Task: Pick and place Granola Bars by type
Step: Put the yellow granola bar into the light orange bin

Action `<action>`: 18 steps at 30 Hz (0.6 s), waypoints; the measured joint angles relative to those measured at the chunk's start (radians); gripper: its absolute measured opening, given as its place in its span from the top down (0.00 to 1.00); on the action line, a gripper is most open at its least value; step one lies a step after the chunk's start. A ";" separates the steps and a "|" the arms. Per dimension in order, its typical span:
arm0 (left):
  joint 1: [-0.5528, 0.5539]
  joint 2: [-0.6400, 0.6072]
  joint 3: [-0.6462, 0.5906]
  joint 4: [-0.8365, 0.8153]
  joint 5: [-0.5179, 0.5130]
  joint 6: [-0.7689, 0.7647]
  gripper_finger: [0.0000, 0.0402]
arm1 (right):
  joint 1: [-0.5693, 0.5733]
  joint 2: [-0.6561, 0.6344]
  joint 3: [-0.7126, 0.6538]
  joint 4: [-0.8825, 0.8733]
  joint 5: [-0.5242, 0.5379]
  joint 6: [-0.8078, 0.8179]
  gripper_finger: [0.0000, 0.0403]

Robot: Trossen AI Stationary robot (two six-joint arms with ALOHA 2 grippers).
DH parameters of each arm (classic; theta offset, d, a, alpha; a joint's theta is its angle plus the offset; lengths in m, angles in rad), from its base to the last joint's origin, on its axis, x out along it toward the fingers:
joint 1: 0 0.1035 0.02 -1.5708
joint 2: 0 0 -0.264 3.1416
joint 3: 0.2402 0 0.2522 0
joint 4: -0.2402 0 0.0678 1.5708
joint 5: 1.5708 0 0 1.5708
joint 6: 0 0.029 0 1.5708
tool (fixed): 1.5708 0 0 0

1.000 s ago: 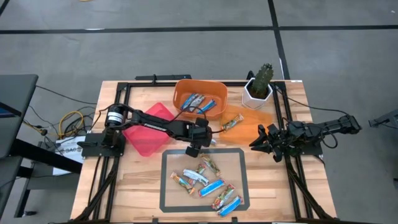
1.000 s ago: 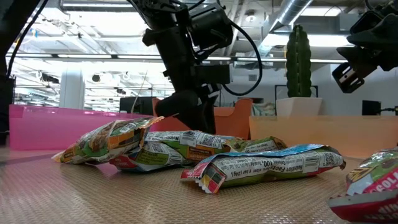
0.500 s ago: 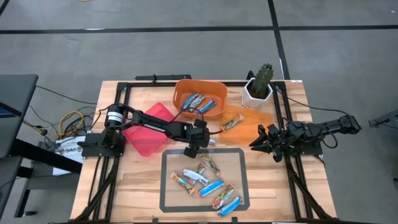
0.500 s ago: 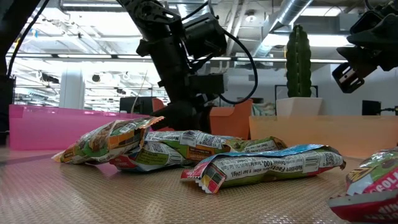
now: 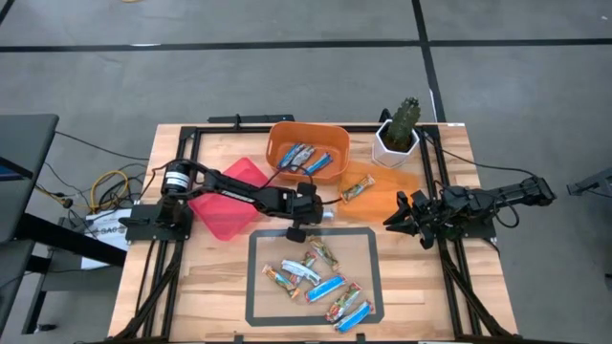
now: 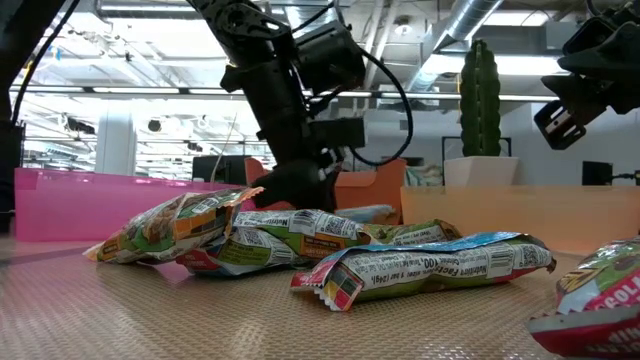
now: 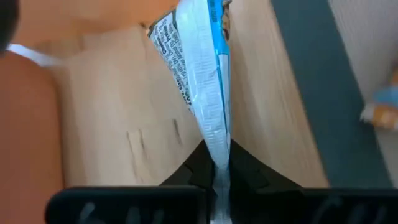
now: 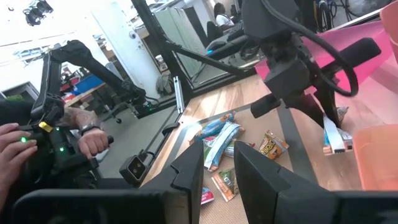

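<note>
My left gripper (image 5: pixel 298 229) is low over the wood just beyond the grey taped rectangle (image 5: pixel 252 287), shut on a blue and white granola bar (image 7: pixel 202 68). The bar reaches from the gripper toward the table's right (image 5: pixel 322 217). Several more bars (image 5: pixel 320 282) lie inside the rectangle, blue and white ones and multicoloured ones. The orange bin (image 5: pixel 277 143) holds blue and white bars. One brown bar (image 5: pixel 356 189) lies in the other orange bin (image 5: pixel 382 196). My right gripper (image 5: pixel 394 220) waits open at the table's right, above the surface. My left gripper pinches the bar's flat end seam (image 7: pixel 216 146) between its two fingers. The fingers slant down from the table's left side and lie along the bar. The bar stands on edge and runs straight out from the fingertips. Whether its far end rests on the wood I cannot tell.
A pink bin (image 5: pixel 229 196) stands under the left arm, at the left. A cactus in a white pot (image 5: pixel 400 134) stands at the far right corner. In the right wrist view a person's hands (image 8: pixel 37 143) hold a controller beyond the table.
My left gripper has shut on the end of the blue and white bar. In the low view the bar now shows behind the pile, to the gripper's right.
</note>
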 joint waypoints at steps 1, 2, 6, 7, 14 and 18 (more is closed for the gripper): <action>-0.002 -0.003 0.000 0.017 -0.002 -0.015 0.97 | 0.000 0.000 0.000 0.000 0.000 0.000 0.80; -0.004 -0.008 0.001 0.032 -0.009 -0.034 0.97 | 0.000 0.000 0.000 0.000 0.000 0.000 0.80; -0.006 -0.015 0.035 0.046 -0.022 -0.127 0.91 | 0.000 0.000 0.000 0.000 0.000 0.000 0.80; -0.006 -0.015 0.048 0.047 -0.022 -0.154 0.90 | 0.000 0.000 0.000 0.000 0.000 0.000 0.80; -0.006 -0.015 0.157 0.067 -0.021 -0.304 0.93 | 0.000 0.000 0.000 0.000 0.000 0.000 0.80; -0.007 -0.015 0.226 0.068 -0.021 -0.326 0.96 | 0.000 0.000 0.000 0.000 0.000 0.000 0.80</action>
